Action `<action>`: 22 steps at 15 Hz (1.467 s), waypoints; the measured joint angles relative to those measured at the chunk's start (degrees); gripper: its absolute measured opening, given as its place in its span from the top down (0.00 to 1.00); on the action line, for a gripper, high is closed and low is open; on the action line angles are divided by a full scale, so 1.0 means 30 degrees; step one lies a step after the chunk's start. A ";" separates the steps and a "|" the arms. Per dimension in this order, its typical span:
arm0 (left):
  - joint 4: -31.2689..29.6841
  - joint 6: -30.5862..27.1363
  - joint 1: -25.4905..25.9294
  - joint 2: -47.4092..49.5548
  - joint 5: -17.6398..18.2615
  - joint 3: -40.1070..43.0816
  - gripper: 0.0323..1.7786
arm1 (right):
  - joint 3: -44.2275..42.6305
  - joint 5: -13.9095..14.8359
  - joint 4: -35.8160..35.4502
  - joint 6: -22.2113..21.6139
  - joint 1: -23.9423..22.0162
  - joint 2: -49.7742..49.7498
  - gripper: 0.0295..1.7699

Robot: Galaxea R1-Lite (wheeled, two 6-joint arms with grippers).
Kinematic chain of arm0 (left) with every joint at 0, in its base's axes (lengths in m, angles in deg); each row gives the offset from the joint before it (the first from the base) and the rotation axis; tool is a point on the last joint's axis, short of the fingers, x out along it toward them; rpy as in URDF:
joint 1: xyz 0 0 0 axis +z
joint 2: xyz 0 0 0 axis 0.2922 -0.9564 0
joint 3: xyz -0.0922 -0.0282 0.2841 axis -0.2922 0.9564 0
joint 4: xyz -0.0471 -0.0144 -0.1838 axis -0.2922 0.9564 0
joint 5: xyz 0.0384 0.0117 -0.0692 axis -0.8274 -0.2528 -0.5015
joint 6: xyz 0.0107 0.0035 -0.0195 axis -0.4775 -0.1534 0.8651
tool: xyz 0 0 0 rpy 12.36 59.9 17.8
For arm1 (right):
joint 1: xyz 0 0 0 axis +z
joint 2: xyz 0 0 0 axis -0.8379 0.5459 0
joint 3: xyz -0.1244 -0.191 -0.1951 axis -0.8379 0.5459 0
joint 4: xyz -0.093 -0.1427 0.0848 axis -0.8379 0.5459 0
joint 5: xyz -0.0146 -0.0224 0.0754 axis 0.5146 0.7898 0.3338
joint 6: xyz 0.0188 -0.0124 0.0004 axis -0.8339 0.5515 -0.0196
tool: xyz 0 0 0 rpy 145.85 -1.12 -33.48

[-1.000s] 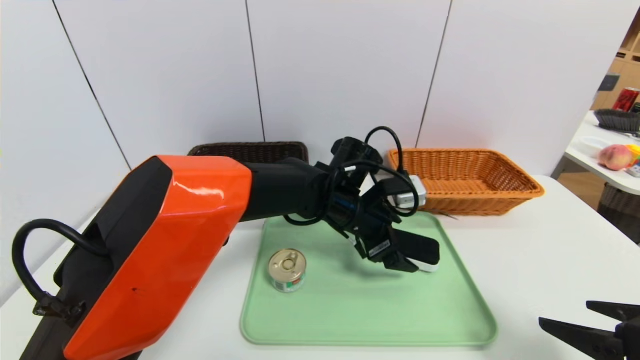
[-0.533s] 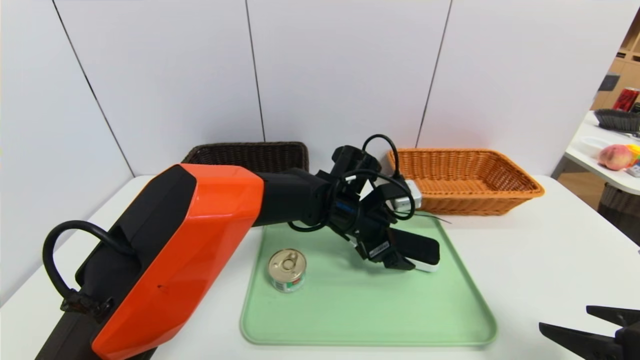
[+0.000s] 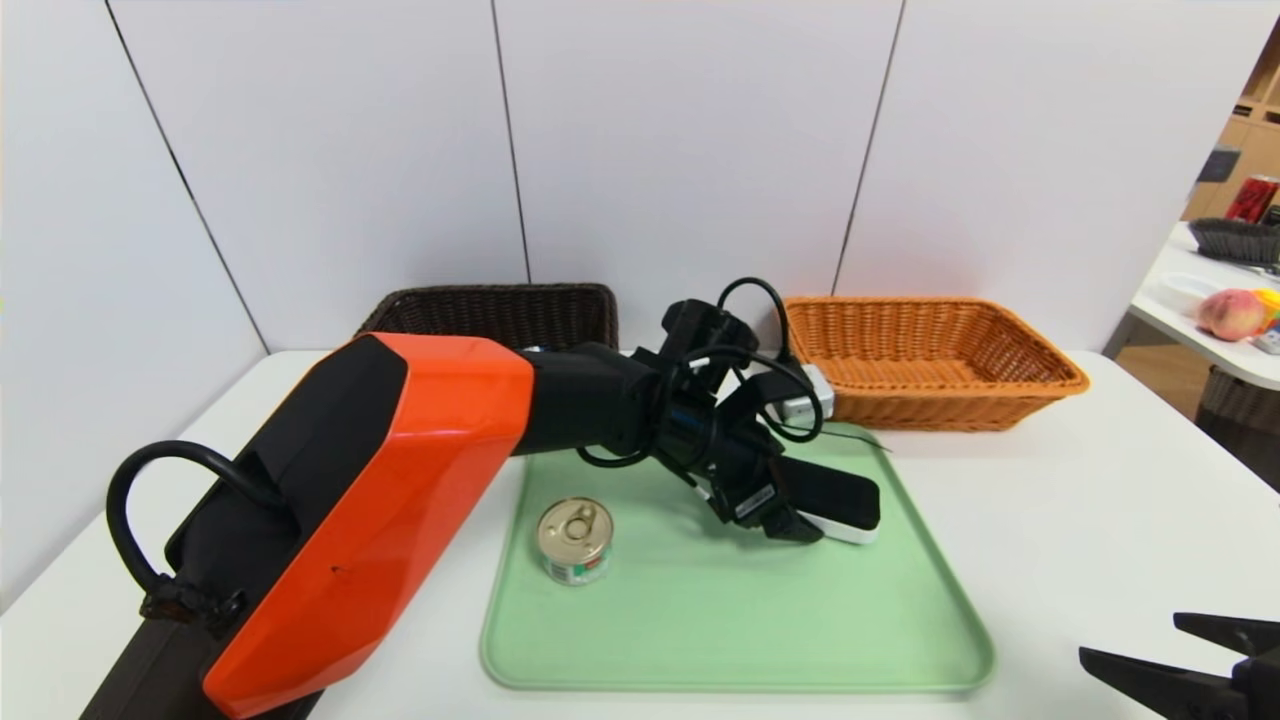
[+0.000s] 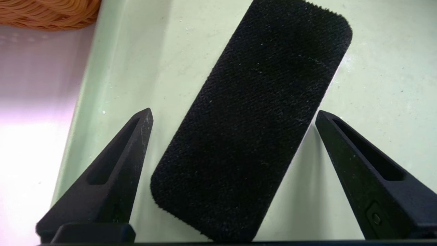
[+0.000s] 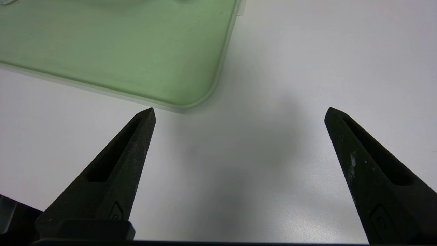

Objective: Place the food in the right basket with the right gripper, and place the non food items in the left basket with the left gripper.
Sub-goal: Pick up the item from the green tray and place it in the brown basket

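Left gripper [image 4: 234, 114] spread wide over the tray [image 3: 700, 620], eraser [image 4: 252, 116] lying between its fingers untouched, can [image 3: 574, 540] to the left of it, right gripper [image 5: 239, 112] wide, parked over table [image 5: 273, 85]

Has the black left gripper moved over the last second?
Yes. The left gripper sank slightly toward the pale green tray, open jaws straddling the black felt eraser.

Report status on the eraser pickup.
Left gripper open, fingers straddling eraser on tray. Right gripper open, parked over table. Can clear of the approach.
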 joint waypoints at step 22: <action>-0.0232 0.1589 -0.0028 -0.0276 0.0118 -0.0167 0.05 | 0.0065 -0.0020 0.0000 0.0000 0.0000 -0.0183 0.03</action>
